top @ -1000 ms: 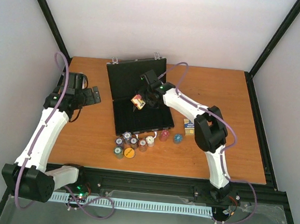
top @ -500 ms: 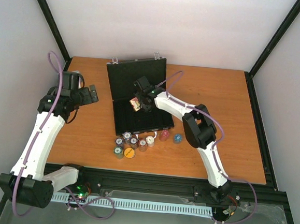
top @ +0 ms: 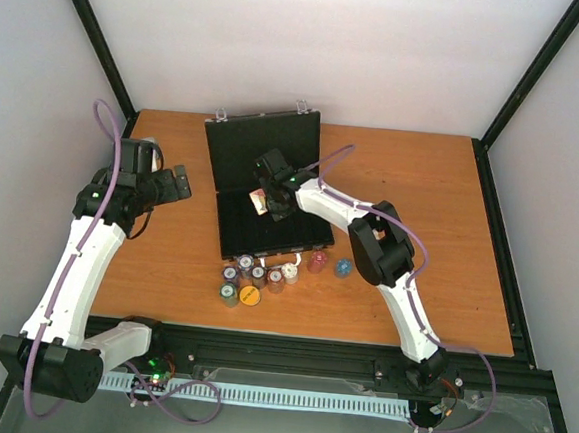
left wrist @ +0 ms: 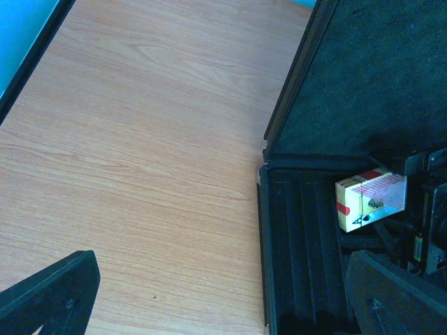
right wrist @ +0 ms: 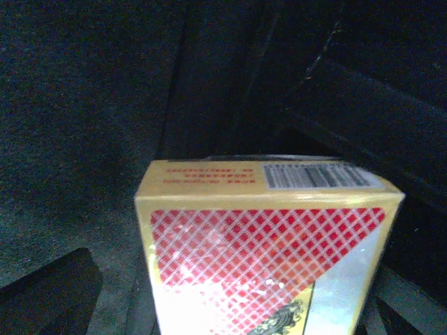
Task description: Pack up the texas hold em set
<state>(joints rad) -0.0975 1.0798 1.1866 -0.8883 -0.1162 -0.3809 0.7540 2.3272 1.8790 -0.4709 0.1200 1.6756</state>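
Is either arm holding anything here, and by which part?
Right gripper is open and has let go of the card deck, which sits in the open case. Left gripper is empty.

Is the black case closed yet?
No, the case lies open, lid raised, and the right hand has let go of a card deck in it.

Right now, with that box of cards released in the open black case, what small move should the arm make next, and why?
Probably lift the open right gripper away and leave the card deck inside the case, near the hinge. The deck is released and seems to rest in the case's dark bottom half. The poker chips sit outside, in front.
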